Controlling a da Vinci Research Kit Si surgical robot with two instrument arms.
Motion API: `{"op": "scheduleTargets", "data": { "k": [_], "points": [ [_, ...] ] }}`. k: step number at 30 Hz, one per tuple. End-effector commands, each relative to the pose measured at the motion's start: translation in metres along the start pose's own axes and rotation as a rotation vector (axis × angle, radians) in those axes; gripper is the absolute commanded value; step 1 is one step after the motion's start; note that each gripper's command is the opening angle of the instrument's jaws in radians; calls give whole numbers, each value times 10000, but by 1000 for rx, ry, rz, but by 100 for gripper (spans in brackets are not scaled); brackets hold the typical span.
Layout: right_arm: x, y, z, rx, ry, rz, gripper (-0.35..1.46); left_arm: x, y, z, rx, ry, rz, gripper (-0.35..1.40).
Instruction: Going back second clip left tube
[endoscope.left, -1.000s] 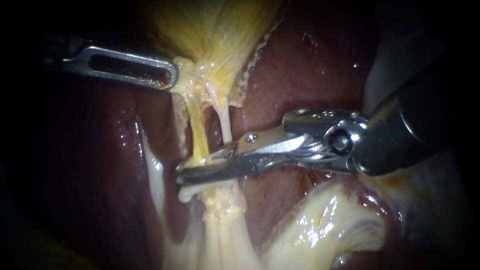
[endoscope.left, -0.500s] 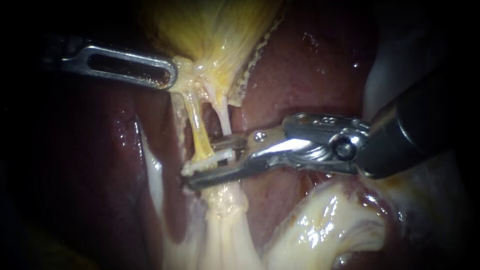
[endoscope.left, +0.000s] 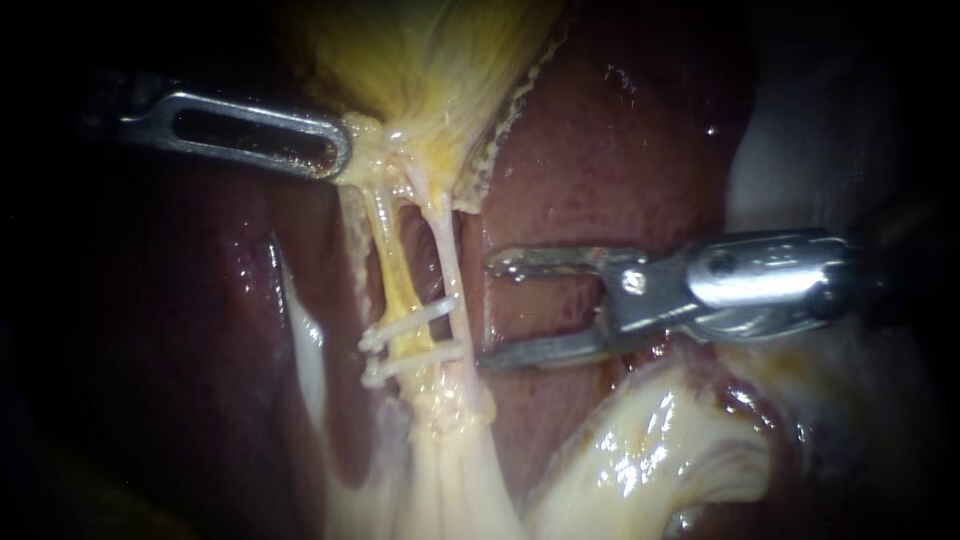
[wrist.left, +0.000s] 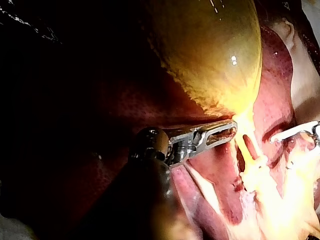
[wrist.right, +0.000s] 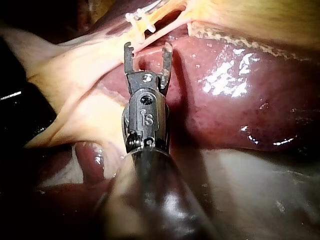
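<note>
My right instrument (endoscope.left: 490, 312) is nearest, at 3 o'clock of the tubes, and its hand is spread and empty. The tip of its lower jaw lies just beside the lower clip (endoscope.left: 415, 362). I judge that a sideways slip can hook this clip or the thin right tube (endoscope.left: 447, 250) and tear it. The lower clip and the upper clip (endoscope.left: 410, 322) sit across the left tube (endoscope.left: 400, 290). Farther, at 11 o'clock, the hand of my left instrument (endoscope.left: 340, 152) pinches the gallbladder (endoscope.left: 430, 60) at its neck. No container shows.

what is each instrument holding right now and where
Left instrument grips the gallbladder by its narrow lower end, above the tubes. Right instrument holds nothing, open beside the clips.
</note>
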Motion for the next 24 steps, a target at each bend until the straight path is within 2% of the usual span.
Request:
{"op": "scheduleTargets", "data": {
  "k": [1, 7, 16, 24],
  "points": [
    [1, 1, -6, 1, -1, -9, 50, 0, 0, 0, 1, 0, 0, -35],
    [7, 3, -36, 14, -1, -50, 50, 0, 1, 0, 1, 0, 0, -35],
    [12, 4, -51, 19, 0, -64, 50, -1, 1, 3, 0, -1, 0, -35],
    [14, -1, -52, 19, 0, -64, 50, 11, 10, 24, -14, -7, 9, -35]
  ]
}}
